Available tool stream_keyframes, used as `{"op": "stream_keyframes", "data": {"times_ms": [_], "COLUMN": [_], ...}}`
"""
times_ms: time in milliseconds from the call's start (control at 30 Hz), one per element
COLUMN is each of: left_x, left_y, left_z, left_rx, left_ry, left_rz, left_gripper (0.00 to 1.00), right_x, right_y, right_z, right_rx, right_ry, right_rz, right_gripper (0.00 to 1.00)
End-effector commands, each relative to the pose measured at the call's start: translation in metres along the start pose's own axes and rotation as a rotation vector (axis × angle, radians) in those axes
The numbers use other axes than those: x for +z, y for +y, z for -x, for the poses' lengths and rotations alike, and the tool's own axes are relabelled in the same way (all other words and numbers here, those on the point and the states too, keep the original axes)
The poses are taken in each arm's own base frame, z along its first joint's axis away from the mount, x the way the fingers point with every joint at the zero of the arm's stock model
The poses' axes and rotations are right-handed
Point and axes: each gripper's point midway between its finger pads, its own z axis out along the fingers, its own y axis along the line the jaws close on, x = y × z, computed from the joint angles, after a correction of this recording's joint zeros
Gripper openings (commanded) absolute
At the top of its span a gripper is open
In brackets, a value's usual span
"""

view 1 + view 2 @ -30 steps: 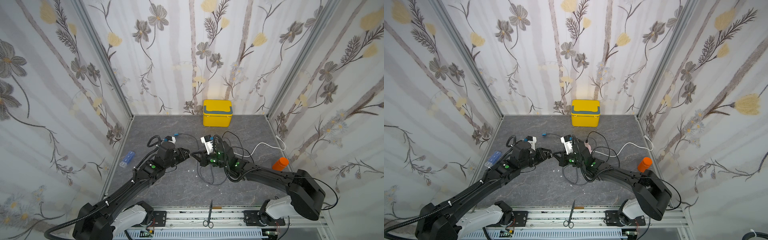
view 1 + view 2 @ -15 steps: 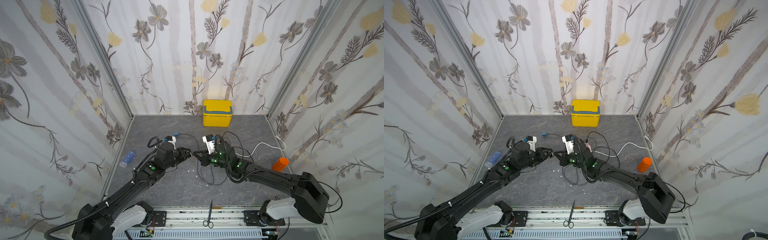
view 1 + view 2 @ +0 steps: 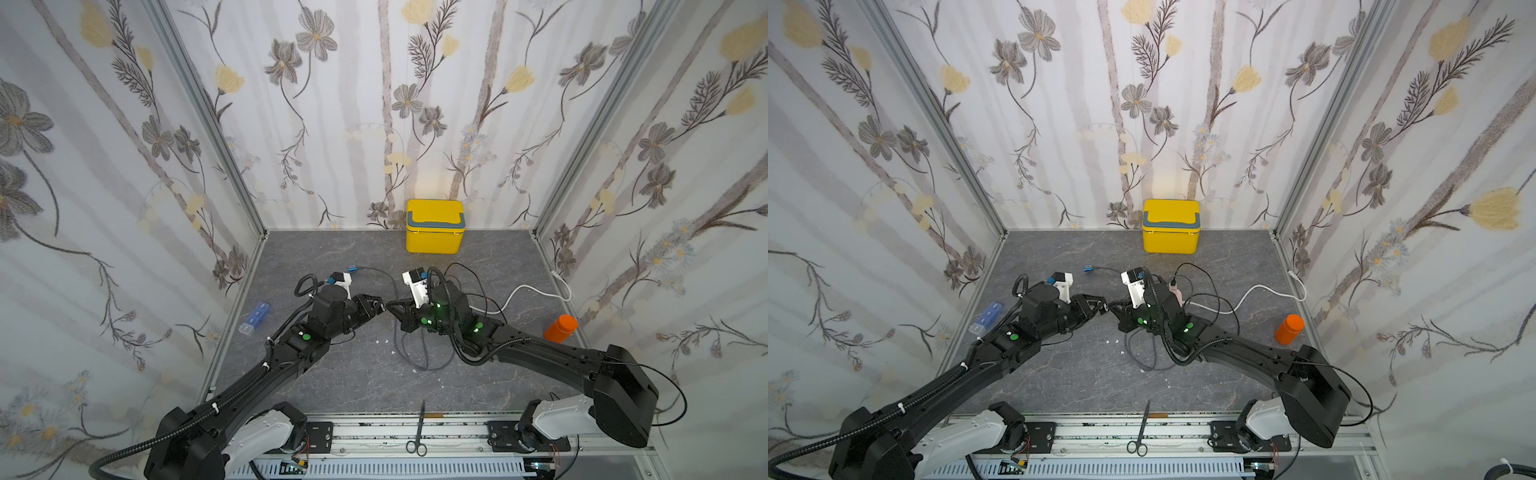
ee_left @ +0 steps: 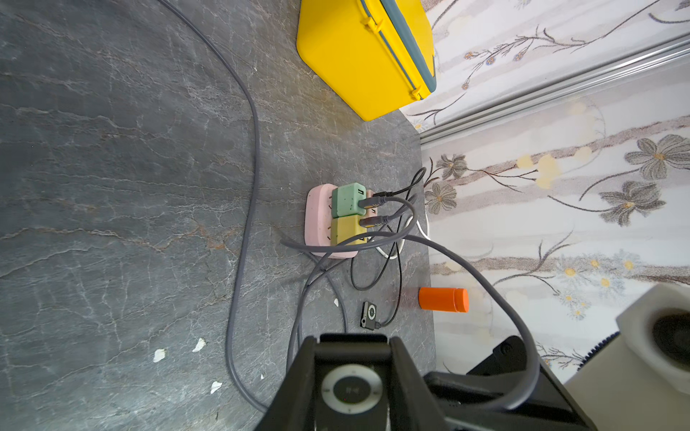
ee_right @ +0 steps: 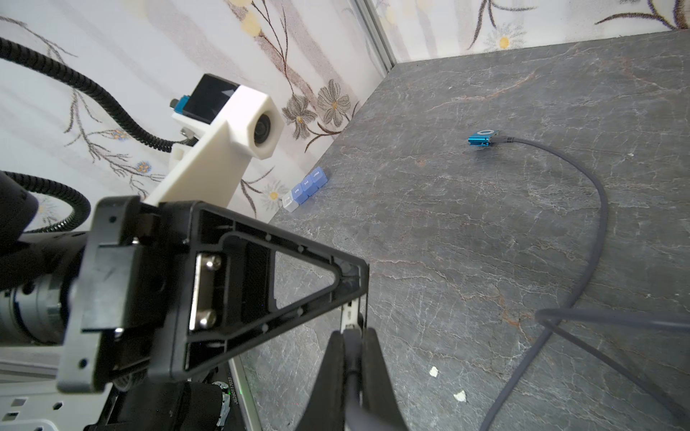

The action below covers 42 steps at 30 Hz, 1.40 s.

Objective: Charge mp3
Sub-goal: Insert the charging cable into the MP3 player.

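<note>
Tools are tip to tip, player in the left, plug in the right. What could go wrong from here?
1. The port is hidden: the mp3 player is held in the left tool, and a misaligned push from the right tool, pinching the grey cable by its plug, may skew it.
2. That cable arcs in the air from the power strip; pulling may strain that connection or snag.

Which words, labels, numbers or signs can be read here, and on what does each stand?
None can be read with certainty.
Blue pill organizer: one short word on each lid, too blurred.
mp3 player in the left hand: signs on its control wheel, too blurred.
Black robot housing: a row of small white characters, too small.
</note>
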Motion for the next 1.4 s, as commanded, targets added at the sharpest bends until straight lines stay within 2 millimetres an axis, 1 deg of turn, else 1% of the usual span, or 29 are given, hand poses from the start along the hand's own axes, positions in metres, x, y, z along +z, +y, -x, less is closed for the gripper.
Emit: {"op": "stream_keyframes", "data": {"times_ms": [0,67,167,300,400,500,633,867,1100,1200,1367], "left_x": [-0.006,-0.005,-0.007,-0.008,-0.008,-0.007,-0.007,-0.005,-0.014,-0.019,-0.021], "left_y": [-0.05,-0.053,-0.059,-0.068,-0.076,-0.08,-0.089,-0.102,-0.117,-0.12,-0.119], "left_z": [0.007,0.007,0.008,0.008,0.005,0.003,0.002,-0.005,0.0,0.006,0.01], "left_rx": [0.044,0.048,0.057,0.074,0.085,0.11,0.139,0.187,0.168,0.161,0.145], "left_ry": [-0.003,0.001,-0.004,0.005,0.026,0.041,0.055,0.11,0.085,0.055,0.028], "left_rz": [-0.202,-0.217,-0.238,-0.28,-0.322,-0.32,-0.34,-0.375,-0.441,-0.449,-0.443], "left_gripper": [0.19,0.19,0.19,0.19,0.19,0.19,0.19,0.19,0.19,0.18,0.18], "right_x": [0.001,0.002,0.003,0.007,0.01,0.012,0.015,0.02,0.021,0.021,0.017], "right_y": [-0.03,-0.03,-0.031,-0.023,-0.015,-0.01,-0.012,-0.015,-0.018,-0.019,-0.023], "right_z": [-0.024,-0.028,-0.031,-0.031,-0.029,-0.03,-0.037,-0.052,-0.053,-0.053,-0.051], "right_rx": [-0.065,-0.082,-0.058,-0.017,-0.017,-0.031,-0.045,-0.061,-0.052,-0.039,0.026], "right_ry": [0.089,0.108,0.109,0.096,0.087,0.103,0.132,0.189,0.142,0.134,0.106], "right_rz": [-0.157,-0.163,-0.16,-0.108,-0.059,-0.036,-0.038,-0.032,-0.022,-0.025,-0.044], "right_gripper": [0.0,0.0,0.0,0.0,0.0,0.0,0.0,0.0,0.0,0.0,0.0]}}
